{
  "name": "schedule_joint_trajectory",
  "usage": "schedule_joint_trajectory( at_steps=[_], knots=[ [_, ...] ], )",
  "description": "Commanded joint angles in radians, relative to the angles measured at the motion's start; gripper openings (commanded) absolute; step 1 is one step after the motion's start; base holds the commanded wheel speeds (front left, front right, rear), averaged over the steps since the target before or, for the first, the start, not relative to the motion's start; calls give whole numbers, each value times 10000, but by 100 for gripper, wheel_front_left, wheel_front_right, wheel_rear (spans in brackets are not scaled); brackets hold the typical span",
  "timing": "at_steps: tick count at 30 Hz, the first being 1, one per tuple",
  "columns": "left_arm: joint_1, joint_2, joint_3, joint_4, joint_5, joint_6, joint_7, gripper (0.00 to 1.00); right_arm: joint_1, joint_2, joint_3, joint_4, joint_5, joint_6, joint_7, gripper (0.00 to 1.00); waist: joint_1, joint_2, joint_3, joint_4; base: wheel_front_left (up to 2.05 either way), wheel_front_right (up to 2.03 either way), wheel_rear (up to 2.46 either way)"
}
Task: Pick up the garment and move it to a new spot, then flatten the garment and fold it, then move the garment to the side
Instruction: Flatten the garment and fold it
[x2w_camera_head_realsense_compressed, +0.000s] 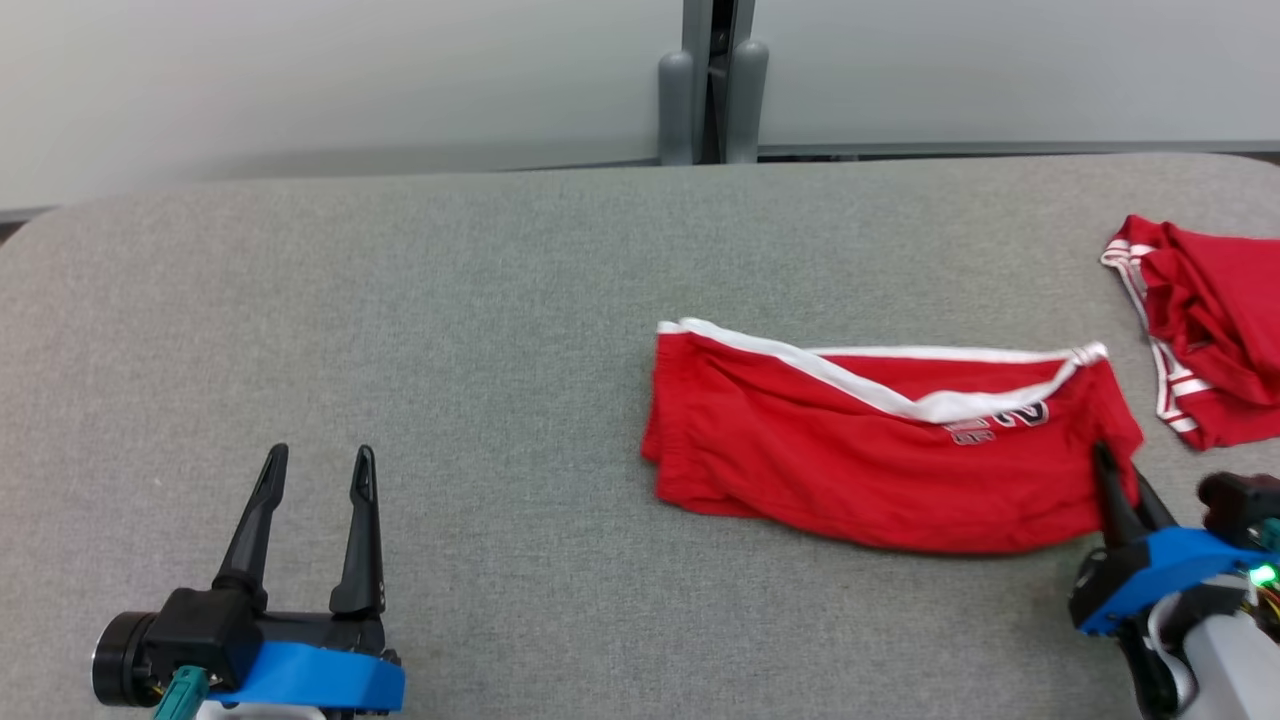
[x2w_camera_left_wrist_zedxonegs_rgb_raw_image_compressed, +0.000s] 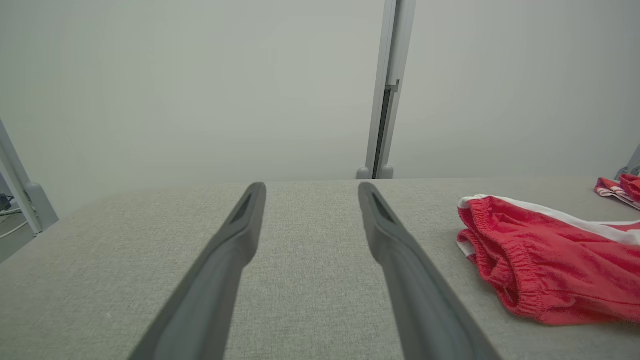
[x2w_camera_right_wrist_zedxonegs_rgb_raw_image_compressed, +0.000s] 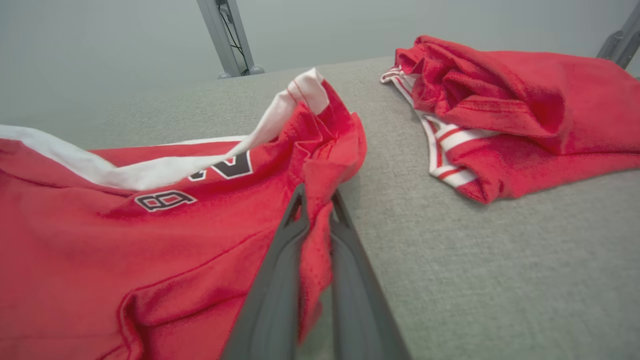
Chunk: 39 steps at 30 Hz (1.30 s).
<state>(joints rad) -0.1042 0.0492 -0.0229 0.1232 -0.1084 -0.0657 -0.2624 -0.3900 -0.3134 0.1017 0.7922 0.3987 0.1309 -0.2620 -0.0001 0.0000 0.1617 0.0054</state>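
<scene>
On the grey fabric-covered table (x2w_camera_head_realsense_compressed: 400, 300), the folded red jersey shorts with white trim (x2w_camera_head_realsense_compressed: 860, 470) lie right of centre. The right gripper (x2w_camera_right_wrist_zedxonegs_rgb_raw_image_compressed: 318, 195) pinches their right edge, likely to drag them aside, while the left gripper (x2w_camera_head_realsense_compressed: 320, 455) hovers spread, well apart.

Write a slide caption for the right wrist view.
Right gripper shut on the edge of the red white-trimmed garment; a second red garment lies apart on the grey table.
</scene>
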Motion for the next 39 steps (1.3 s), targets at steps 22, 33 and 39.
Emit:
schedule_joint_trajectory(
  at_steps=[22, 33, 39],
  knots=[
    [242, 33, -14, 41, 38, -61, -28, 100, -883, 976, 128, -1121, -1060, -5, -21, 0, 1, 0, -454, 70, 0, 0, 0],
    [152, 33, -177, 57, -113, 33, -28, 100, -1545, 1943, 2091, -1036, -919, -5, -21, 0, 1, 0, -378, 494, 0, 0, 0],
    [100, 33, -241, 52, -206, 97, -28, 100, -1368, 2129, 3086, -773, -705, -5, -21, 0, 1, 0, -282, 661, 0, 0, 0]
  ],
)
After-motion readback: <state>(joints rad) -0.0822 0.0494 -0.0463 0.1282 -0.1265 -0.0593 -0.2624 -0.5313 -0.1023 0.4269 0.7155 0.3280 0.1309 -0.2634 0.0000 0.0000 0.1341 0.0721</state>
